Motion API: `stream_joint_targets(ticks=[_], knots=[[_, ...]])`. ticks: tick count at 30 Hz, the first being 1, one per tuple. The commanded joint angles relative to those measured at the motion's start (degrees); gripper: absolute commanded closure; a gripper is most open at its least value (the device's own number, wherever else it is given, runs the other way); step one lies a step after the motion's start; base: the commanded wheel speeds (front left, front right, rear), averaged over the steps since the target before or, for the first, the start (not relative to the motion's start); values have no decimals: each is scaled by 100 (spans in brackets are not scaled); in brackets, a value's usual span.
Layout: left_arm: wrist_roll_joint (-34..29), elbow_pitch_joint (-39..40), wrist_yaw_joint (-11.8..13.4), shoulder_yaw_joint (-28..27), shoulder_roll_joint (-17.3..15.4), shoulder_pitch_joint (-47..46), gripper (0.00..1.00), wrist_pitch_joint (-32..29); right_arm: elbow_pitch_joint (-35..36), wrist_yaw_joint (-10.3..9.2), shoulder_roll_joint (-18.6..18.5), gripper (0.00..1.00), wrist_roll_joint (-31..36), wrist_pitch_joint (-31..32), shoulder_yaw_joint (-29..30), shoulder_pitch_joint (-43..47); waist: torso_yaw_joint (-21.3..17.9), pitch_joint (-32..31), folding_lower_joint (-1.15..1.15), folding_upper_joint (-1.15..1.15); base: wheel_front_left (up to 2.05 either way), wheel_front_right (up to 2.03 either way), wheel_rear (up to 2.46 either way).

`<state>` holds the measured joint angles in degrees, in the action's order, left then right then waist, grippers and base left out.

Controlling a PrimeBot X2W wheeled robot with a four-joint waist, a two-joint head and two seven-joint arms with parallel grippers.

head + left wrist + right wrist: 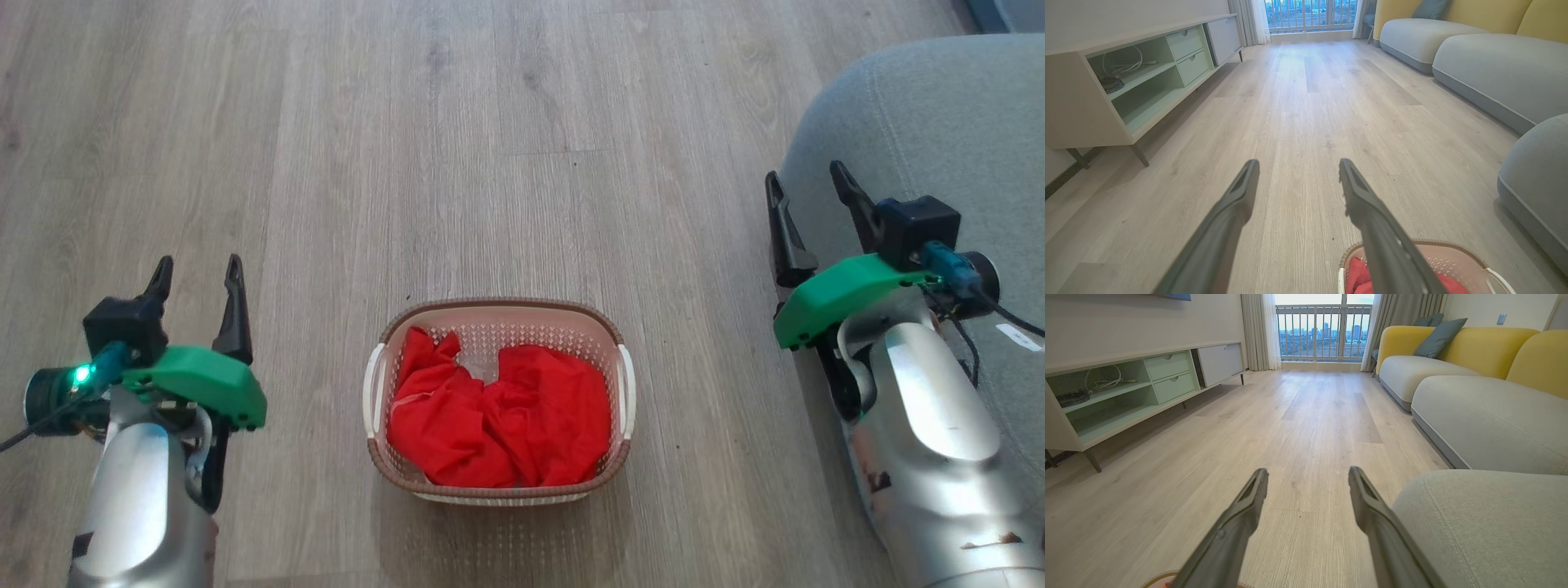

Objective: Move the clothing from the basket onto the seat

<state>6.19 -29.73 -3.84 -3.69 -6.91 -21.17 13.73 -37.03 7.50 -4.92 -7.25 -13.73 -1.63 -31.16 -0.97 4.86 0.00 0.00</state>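
**1. Left gripper (200,263).** It is held above the wooden floor (490,122), well to the left of the basket (498,305). Its two dark fingers are spread apart, with nothing between them.

**2. Basket and clothing.** The basket is set upright on the floor between the two arms. The clothing (506,412) is piled inside it as a crumpled red heap covering most of the bottom (a patch of bare perforated bottom is seen near the far wall). None of it has been lifted out, so the task is judged to be at its start.

**3. Right gripper (804,173).** It is held to the right of the basket, just beside the rounded corner of the seat (939,106). Its jaws are likewise apart and empty.

**4. Procedure for the step in hand.**
- One gripper should be brought down over the middle of the heap with the jaws wide.
- A thick fold, not a thin edge, should be pinched, so that the fabric is carried up in one bundle.
- The fingertips should be kept off the perforated walls and the rim, since the light basket is likely to be dragged or tipped if snagged.
- The bundle should be raised clear of the rim before it is swung right toward the seat.
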Motion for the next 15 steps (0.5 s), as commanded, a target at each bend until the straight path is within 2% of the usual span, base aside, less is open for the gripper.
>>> stream_joint_targets(ticks=[1,15], knots=[[-250,191,26,-212,-125,-374,0,108,168,-1,54,0,229,-108,-113,-316,0,6,0,0,0,0,0],[-382,191,-59,-386,-26,-324,0,127,192,-1,89,0,326,-127,-41,-339,-26,104,0,0,0,0,0]])
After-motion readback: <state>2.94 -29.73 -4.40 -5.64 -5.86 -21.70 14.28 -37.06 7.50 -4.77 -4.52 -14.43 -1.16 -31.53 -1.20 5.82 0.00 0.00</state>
